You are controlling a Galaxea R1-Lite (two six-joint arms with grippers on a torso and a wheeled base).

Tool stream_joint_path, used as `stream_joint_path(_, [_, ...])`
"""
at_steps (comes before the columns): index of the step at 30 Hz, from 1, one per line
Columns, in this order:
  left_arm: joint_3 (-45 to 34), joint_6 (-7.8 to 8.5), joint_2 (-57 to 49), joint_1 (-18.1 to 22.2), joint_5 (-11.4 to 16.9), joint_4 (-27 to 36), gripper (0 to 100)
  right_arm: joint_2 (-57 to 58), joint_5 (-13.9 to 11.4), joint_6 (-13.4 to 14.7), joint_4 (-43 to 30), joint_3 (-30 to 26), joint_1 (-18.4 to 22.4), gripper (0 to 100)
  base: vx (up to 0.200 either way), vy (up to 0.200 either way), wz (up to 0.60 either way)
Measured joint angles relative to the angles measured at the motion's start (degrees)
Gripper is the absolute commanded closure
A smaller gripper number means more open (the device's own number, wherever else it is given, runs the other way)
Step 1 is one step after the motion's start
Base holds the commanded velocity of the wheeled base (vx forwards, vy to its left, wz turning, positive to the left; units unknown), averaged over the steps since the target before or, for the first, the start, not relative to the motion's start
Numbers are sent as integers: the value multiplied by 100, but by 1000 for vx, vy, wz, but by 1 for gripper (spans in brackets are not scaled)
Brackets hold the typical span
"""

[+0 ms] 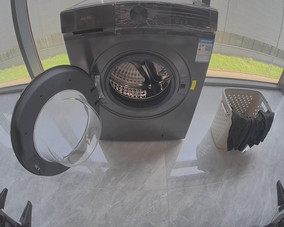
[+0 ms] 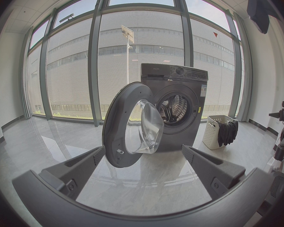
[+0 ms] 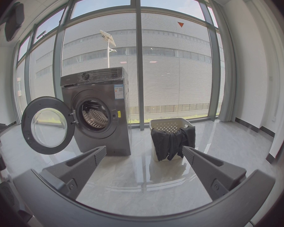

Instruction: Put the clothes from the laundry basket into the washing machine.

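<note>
A grey front-loading washing machine stands ahead with its round door swung wide to the left and the steel drum exposed. To its right sits a white perforated laundry basket with black clothes draped over its front rim. My left gripper is open and empty, low at the near left, far from the machine. My right gripper is also open and empty, low at the near right, facing the basket and the black clothes.
Glossy grey marble floor stretches between me and the machine. Tall windows with dark frames close off the back. The open door juts out over the floor on the left.
</note>
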State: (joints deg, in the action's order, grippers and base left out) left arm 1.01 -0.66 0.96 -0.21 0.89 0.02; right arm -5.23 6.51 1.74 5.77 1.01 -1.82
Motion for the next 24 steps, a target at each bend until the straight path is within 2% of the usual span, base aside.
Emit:
stream_joint_path(3, [0, -10, 0, 2, 0, 0, 0, 39, -602, -68, -104, 0, 302, 0, 0, 0, 0])
stream_joint_path(5, [0, -12, 0, 2, 0, 0, 0, 61, -781, -108, -254, 0, 383, 0, 0, 0, 0])
stream_joint_path(12, [0, -16, 0, 2, -5, -2, 0, 273, -792, -215, -786, 0, 296, 0, 0, 0, 0])
stream_joint_path(24, [0, -13, 0, 2, -10, 0, 0, 444, -777, -212, -584, 0, 197, 0, 0, 0, 0])
